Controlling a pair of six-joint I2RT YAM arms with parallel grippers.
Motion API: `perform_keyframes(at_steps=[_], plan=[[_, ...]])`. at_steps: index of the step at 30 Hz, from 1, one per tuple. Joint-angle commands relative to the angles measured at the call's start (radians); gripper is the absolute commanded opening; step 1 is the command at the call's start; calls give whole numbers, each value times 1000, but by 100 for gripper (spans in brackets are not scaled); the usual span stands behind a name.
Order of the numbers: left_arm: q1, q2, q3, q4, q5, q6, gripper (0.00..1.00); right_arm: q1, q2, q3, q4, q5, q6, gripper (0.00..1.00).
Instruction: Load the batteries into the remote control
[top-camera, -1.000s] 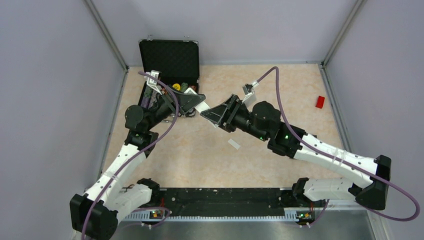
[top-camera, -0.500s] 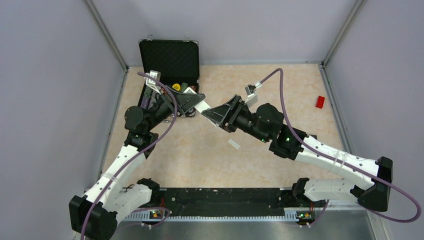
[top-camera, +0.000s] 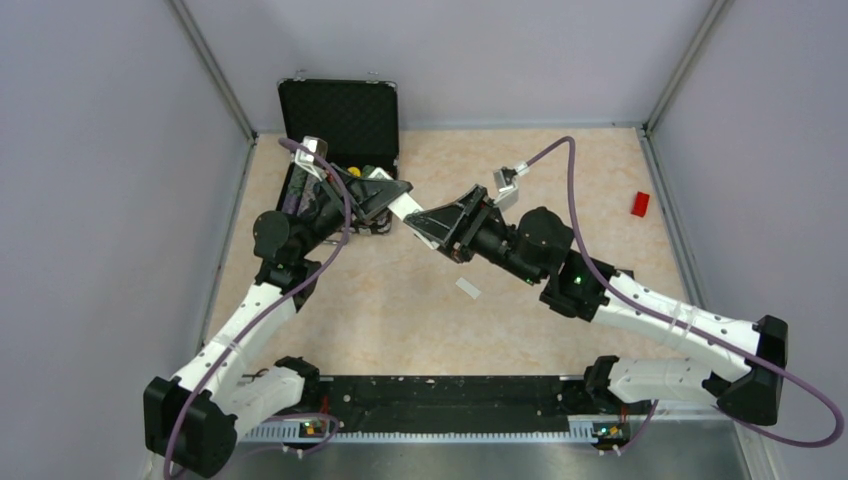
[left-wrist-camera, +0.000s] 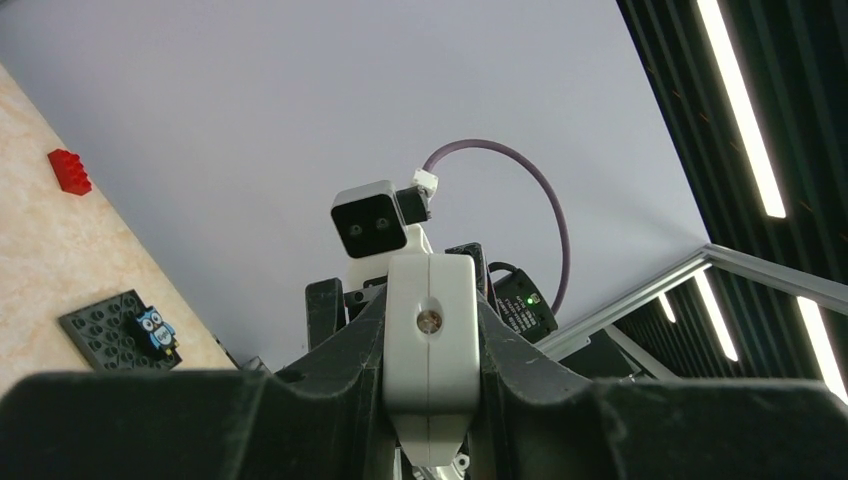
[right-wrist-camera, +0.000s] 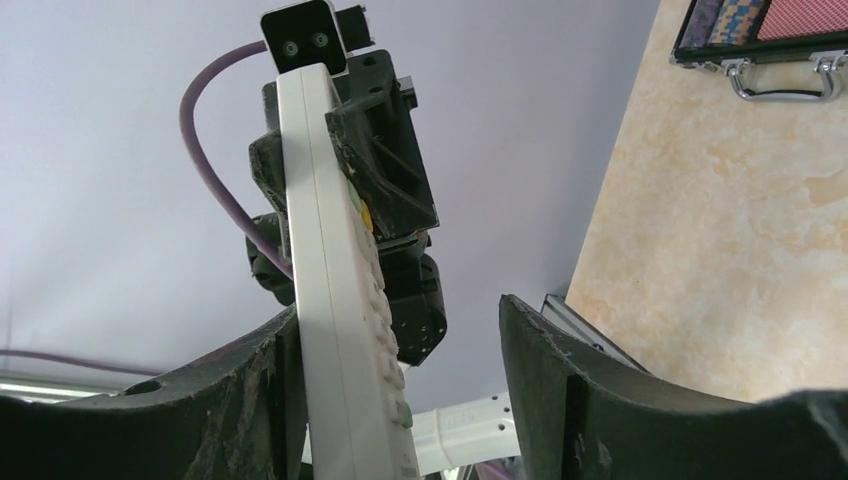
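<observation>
Slim white plastic bar remote (right-wrist-camera: 325, 250) is up off the worktop (top-camera: 380, 320), bridging the 2 arms. Left fingers (left-wrist-camera: 330, 385) are clenched on 1 end, 1 finger each side; the left wrist view shows that end squeezed dead centre between them. Right fingers (right-wrist-camera: 560, 390) are released: the other end of the remote lies against 1 finger and the other finger stands well apart, with a clear gap on the button side. So only the left arm actually carries it.

Batteries: can't pick them out in any view. A few small coloured bits sit in the open black case (top-camera: 338, 120) just behind the left fingers, too small to call. Short flat white cover plate (top-camera: 468, 288) lies on the worktop near the right fingers, on the base side. Small red block (top-camera: 640, 203) is well apart from both.

Handling, my read:
- The remote is light and rigid with a smooth shell, so it's slippery and will pivot if held at 1 end only.
- The buttons give under load, so don't clamp that face.
- Best hold is across the long edges near mid-length, leaving the battery recess on the back uncovered.
- The recess isn't visible here, so I can't tell which way it faces.
- The right fingers should close gently before the left lets go.
</observation>
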Motion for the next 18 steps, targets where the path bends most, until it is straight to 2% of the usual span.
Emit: perform_keyframes(at_steps=[1, 7, 13, 18], plan=[[7, -45, 31, 195, -82, -93, 0, -16, 19, -20, -182, 26, -38, 65], [8, -55, 31, 167, -82, -79, 0, -15, 24, -8, -236, 46, -60, 79], [8, -61, 20, 152, -79, -71, 0, -15, 32, 18, -213, 53, -101, 88], [8, -84, 17, 28, -50, 47, 0, -30, 16, 64, -146, 16, -119, 94]])
